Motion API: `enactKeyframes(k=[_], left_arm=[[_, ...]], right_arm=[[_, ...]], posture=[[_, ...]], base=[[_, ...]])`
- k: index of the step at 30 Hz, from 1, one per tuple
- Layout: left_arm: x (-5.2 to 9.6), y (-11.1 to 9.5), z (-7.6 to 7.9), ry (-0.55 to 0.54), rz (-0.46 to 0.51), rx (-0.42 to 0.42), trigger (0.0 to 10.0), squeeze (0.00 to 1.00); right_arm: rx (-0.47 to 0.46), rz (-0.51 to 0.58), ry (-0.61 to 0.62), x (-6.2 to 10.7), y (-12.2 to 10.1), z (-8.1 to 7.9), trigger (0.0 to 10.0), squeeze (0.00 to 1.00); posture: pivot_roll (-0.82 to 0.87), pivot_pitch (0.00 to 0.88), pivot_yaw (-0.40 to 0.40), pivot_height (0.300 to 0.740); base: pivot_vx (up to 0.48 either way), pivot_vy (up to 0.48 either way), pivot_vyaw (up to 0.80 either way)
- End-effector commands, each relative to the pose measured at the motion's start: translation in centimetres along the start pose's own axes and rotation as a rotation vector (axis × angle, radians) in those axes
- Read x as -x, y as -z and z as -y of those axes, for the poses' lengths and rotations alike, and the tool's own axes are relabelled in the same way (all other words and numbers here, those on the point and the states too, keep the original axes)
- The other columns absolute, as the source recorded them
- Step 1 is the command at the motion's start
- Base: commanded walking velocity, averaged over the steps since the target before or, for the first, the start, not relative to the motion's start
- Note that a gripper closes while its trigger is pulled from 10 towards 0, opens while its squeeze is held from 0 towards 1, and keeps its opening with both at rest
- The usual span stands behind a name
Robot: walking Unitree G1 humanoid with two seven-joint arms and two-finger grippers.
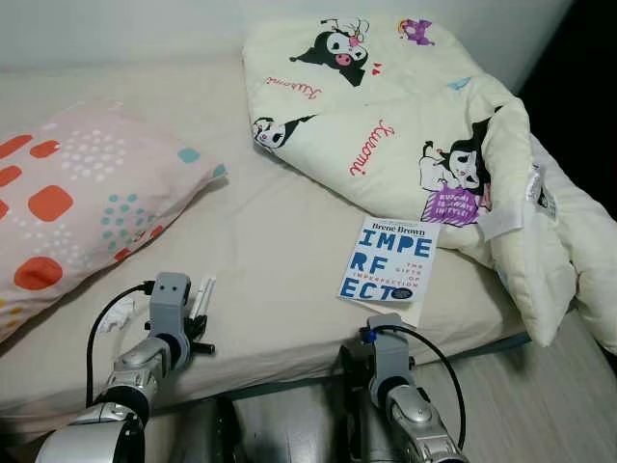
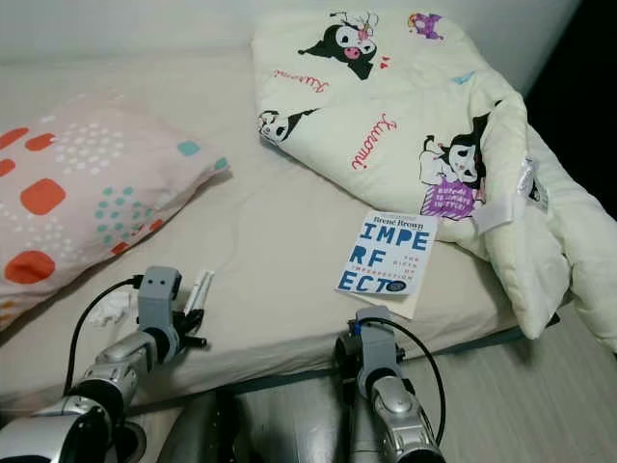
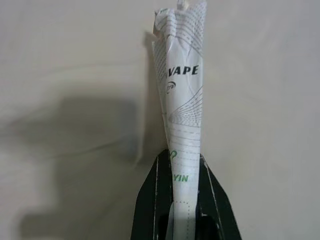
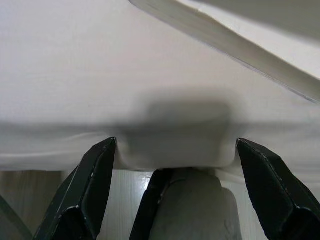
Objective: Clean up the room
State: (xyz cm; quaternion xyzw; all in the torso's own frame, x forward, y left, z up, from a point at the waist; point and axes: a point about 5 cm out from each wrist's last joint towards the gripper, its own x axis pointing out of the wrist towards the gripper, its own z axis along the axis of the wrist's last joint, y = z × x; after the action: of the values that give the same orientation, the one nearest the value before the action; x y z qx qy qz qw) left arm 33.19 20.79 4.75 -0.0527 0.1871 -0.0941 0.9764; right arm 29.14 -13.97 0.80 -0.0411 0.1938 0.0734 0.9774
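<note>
My left gripper [image 3: 181,159] is shut on a folded white paper wrapper [image 3: 182,90] printed with "VAPE", held just above the beige bed sheet [image 1: 270,241] near the bed's front edge. In the left eye view the wrapper [image 1: 203,293] sticks up beside the left wrist. My right gripper [image 4: 176,145] is open at the front edge of the mattress, its fingers [image 4: 95,180] spread just below a paperback book [image 1: 388,258] with blue letters that lies flat on the sheet. The book's page edge [image 4: 235,45] shows close ahead of that gripper.
A pink pillow [image 1: 77,193] with orange and teal spots lies at the left. A cream cartoon-print quilt [image 1: 386,106] is bunched over the bed's right side and hangs off the edge. A small white crumpled scrap [image 1: 116,314] lies by the left arm. Wooden floor [image 1: 525,386] shows at lower right.
</note>
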Motion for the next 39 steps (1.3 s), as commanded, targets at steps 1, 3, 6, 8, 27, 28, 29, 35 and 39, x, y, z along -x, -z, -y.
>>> enactKeyframes(k=[1,3,6,8,27,28,29,35,39], left_arm=[[0.0,0.6,0.4,0.015,0.001,0.082,0.0,0.00],[-0.1,0.3,0.6,0.031,0.038,0.163,0.0,0.00],[-0.2,-0.4,0.7,0.054,0.097,0.266,0.0,0.00],[-0.2,-0.6,0.8,0.073,0.125,0.318,0.0,0.00],[0.5,1.9,3.3,0.262,0.208,0.468,10.0,0.00],[0.6,2.2,3.4,0.257,0.199,0.466,10.0,0.00],[0.6,2.2,3.4,0.257,0.199,0.466,10.0,0.00],[1.2,3.4,2.6,0.199,0.161,0.468,10.0,0.00],[1.6,4.0,2.6,0.221,0.146,0.449,10.0,0.00]], right_arm=[[-0.022,-0.024,-0.004,0.1,0.6,-0.2,10.0,0.00],[-0.019,-0.010,-0.014,-0.2,0.0,-0.3,10.0,0.00],[-0.045,0.022,-0.042,-0.6,-1.0,-0.4,10.0,0.00],[-0.057,0.041,-0.056,-0.8,-1.5,-0.4,10.0,0.00],[-0.132,0.361,-0.352,-1.7,-10.2,-4.0,10.0,0.00],[-0.136,0.360,-0.359,-1.7,-10.2,-4.1,10.0,0.00],[-0.136,0.360,-0.359,-1.7,-10.2,-4.1,10.0,0.00],[-0.135,0.347,-0.443,-1.4,-9.6,-5.5,10.0,0.00],[-0.135,0.337,-0.478,-1.3,-9.3,-6.1,10.0,0.00]], posture=[[-0.16,0.258,-0.007,0.586],[-0.15,0.242,-0.009,0.586],[-0.15,0.230,-0.011,0.586],[-0.14,0.213,-0.014,0.586],[-0.11,0.152,-0.021,0.586],[-0.11,0.152,-0.021,0.586],[-0.11,0.152,-0.021,0.586],[-0.10,0.150,-0.020,0.586],[-0.09,0.153,-0.017,0.586]], base=[[0.000,0.000,0.00],[0.000,0.000,0.00],[0.000,0.000,0.00],[0.000,0.000,0.00],[0.000,0.000,0.31],[0.000,0.000,0.78],[0.000,0.000,0.78],[0.000,0.000,0.78],[0.000,0.000,0.78]])
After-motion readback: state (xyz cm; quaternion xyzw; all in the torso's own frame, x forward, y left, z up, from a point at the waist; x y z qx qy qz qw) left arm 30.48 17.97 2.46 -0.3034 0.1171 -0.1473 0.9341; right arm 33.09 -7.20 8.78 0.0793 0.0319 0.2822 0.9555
